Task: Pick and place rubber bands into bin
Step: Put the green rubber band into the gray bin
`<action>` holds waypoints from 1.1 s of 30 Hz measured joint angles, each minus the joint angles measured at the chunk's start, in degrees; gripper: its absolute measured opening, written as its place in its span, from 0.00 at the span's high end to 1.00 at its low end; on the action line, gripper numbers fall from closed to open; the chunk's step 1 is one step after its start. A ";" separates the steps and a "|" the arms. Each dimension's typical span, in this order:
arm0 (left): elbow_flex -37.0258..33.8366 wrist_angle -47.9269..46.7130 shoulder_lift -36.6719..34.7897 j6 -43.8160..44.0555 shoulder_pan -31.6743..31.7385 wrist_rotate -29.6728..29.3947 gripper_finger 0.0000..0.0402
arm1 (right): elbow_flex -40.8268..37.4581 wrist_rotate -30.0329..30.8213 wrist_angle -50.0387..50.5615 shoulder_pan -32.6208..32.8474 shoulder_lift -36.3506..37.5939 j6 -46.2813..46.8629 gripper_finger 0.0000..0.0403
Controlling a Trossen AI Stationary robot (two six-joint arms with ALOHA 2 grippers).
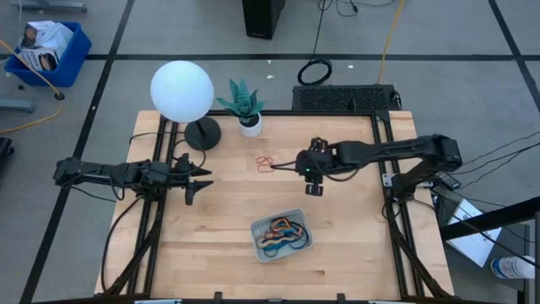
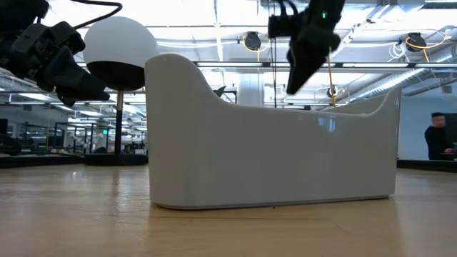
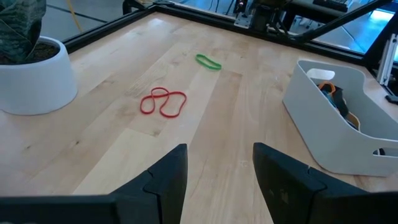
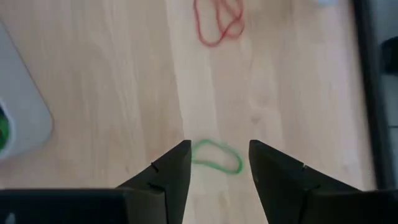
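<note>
A red rubber band [image 1: 265,161] and a green one [image 3: 208,61] lie flat on the wooden table, behind its middle. The bin [image 1: 282,235], pale grey with several coloured rubber bands inside, stands on the table toward the near edge. My right gripper [image 4: 219,149] hangs open above the green band [image 4: 216,155], slanting down, touching nothing; in the high view the right gripper [image 1: 299,165] is just right of the red band. My left gripper [image 1: 202,177] waits open at the table's left, above the wood, also seen as the left gripper [image 3: 219,149] in its wrist view.
A white globe lamp [image 1: 181,90] on a dark round base [image 1: 202,133] and a small potted plant [image 1: 243,105] stand at the table's far left. The red band lies between the two grippers, and bare wood around the bin [image 2: 271,143].
</note>
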State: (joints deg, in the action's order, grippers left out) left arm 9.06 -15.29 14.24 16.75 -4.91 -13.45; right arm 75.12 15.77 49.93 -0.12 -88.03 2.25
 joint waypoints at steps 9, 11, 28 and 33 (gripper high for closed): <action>-0.02 -1.66 0.01 -0.02 0.00 0.02 0.53 | -15.73 -1.02 -12.51 -2.64 0.66 -1.45 0.61; -0.02 -2.21 0.00 -0.02 0.00 0.02 0.53 | -19.18 -1.28 -15.69 -2.59 0.67 -1.44 0.61; -0.02 -2.99 0.01 -0.02 0.00 0.01 0.53 | -29.34 -4.09 -35.35 -3.97 0.18 4.58 0.61; 0.00 -2.95 0.00 -0.02 0.00 0.00 0.53 | -29.34 -4.12 -35.39 -5.79 0.22 5.73 0.61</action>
State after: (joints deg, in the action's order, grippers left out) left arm 9.06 -18.24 14.24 16.73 -4.91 -13.45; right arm 45.78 11.66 14.54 -5.92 -87.81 7.98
